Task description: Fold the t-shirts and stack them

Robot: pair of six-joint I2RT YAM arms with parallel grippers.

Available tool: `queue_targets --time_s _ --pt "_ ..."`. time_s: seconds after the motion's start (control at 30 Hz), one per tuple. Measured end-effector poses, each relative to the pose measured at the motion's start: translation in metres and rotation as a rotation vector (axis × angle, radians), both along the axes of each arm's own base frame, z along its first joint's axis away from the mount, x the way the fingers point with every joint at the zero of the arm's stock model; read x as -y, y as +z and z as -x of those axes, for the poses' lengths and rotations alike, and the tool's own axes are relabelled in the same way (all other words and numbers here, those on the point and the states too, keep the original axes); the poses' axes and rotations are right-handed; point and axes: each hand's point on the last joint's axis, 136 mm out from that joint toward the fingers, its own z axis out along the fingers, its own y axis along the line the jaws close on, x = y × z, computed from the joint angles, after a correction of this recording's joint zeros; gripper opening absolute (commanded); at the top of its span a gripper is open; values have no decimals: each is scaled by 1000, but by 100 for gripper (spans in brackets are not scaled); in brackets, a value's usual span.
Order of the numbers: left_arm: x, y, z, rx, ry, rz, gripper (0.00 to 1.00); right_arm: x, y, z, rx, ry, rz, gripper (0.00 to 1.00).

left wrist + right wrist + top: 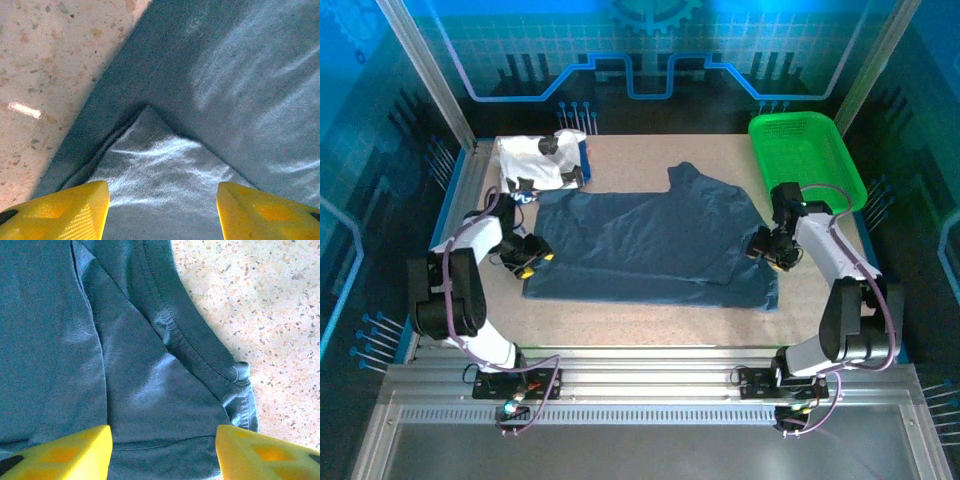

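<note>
The fingers of your left gripper (162, 212) stood apart, clamping nothing, over a folded corner of the dark blue shirt (240, 75) mid-frame — those of the right gripper (162, 452) likewise, above its stitched hem. The white printed shirt (535, 160) lay upper left in the top view.

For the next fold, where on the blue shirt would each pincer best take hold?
Probably its side edges, from above and outside. The blue shirt lies flat, so only edges offer a liftable lip. The left pincer stands open over a folded corner; the right pincer over the stitched hem near the table.
</note>
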Motion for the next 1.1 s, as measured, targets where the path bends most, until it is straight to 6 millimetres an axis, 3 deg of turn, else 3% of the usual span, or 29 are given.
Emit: queue_targets --time_s 0.53,0.63,0.73,1.0,1.1 --pt "-8 -15 -11 -31 -53 -105 52 -2 -10 -25 -8 35 -7 59" --pt "-6 -15 -15 -25 -59 -110 44 -4 -15 -29 -20 44 -12 59" --pt "-3 -14 -18 -20 -72 -114 30 -4 -19 -34 -27 52 -16 59" --pt "-2 -14 -18 -22 -75 -118 0 -10 -26 -65 -8 60 -44 57" --pt "-2 -11 -17 -15 -73 -119 0 -11 -30 -75 -7 61 -52 57"
